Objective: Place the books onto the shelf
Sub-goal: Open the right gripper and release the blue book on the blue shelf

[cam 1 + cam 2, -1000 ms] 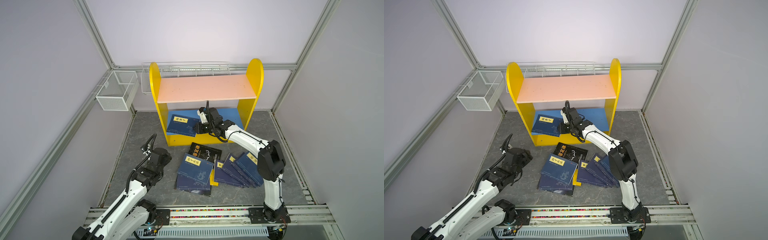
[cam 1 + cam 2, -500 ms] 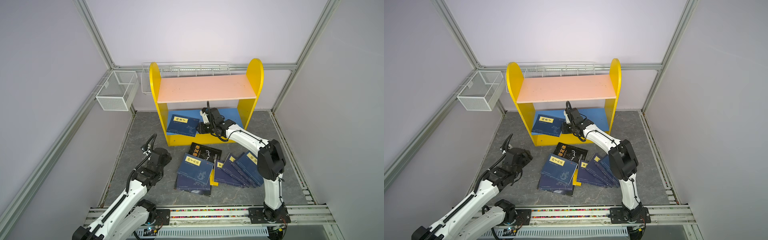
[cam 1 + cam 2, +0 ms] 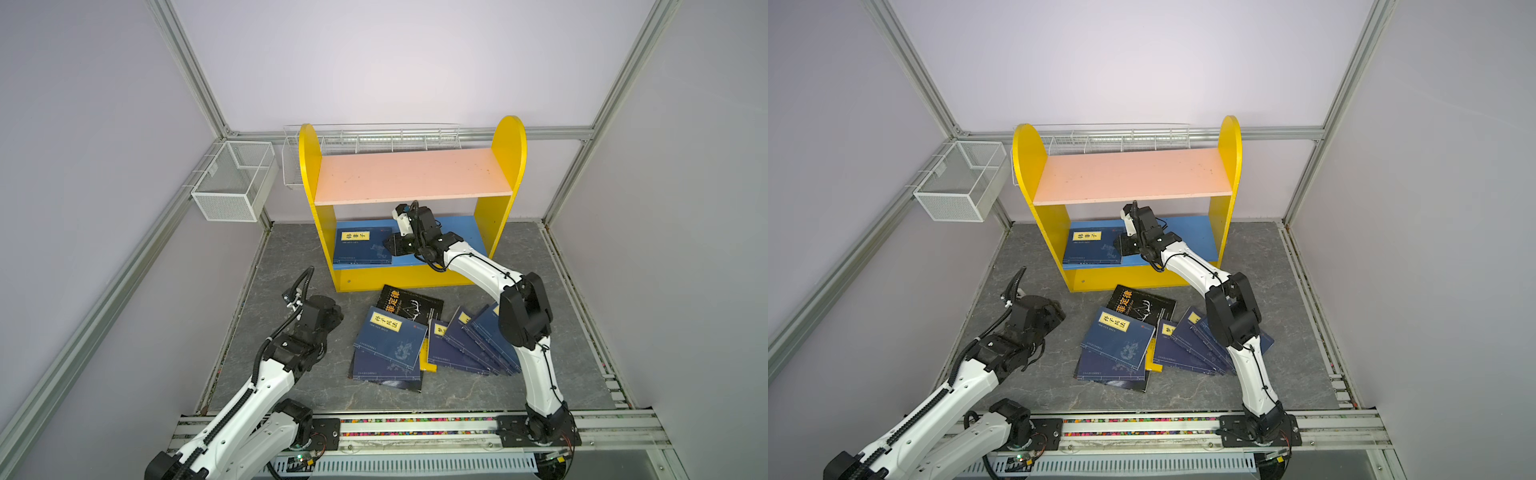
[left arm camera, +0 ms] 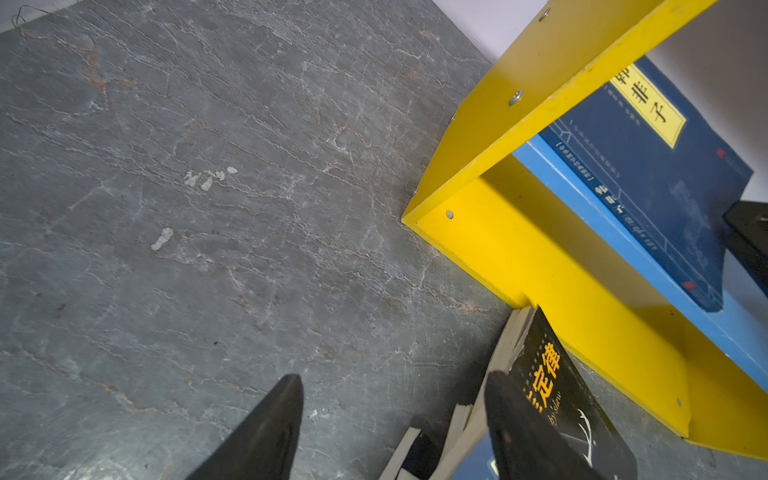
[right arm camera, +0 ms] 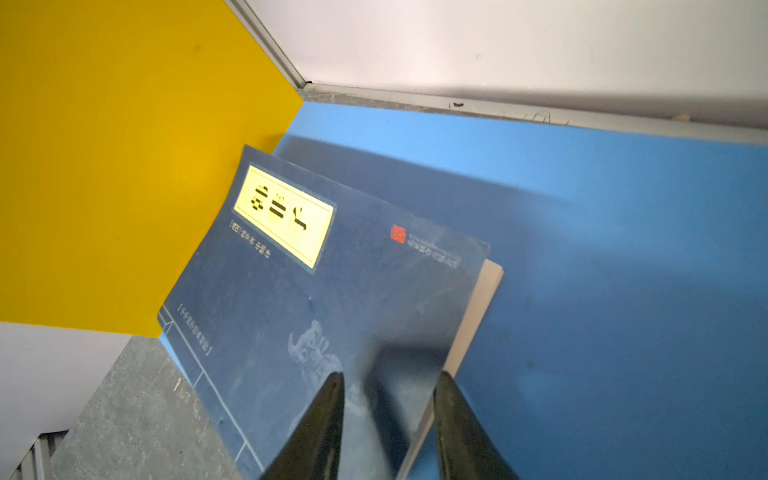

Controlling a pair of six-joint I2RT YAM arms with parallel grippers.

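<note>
One navy book [image 3: 361, 247] lies flat on the blue lower board [image 3: 465, 232] of the shelf [image 3: 309, 166], pushed to its 9 o'clock end against the yellow side panel. The other books [image 3: 390, 338] sit in a loose pile on the floor at the shelf's 6 o'clock.

The right gripper [image 3: 392, 249] is at the book's 3 o'clock edge. Its jaws are partly apart and pinch nothing, with the page edge lying under them. If a fingertip [image 5: 324, 415] catches the cover as the arm pulls out, the book could slide toward the front lip. The wrist sits under the pink board [image 3: 411, 174], so lifting straight up risks hitting it.

The left gripper [image 4: 392, 376] hangs wide open and empty over the floor, beside the black book [image 4: 552, 399]. That book leans against the shelf base, so a careless grab could nudge the shelf.
</note>
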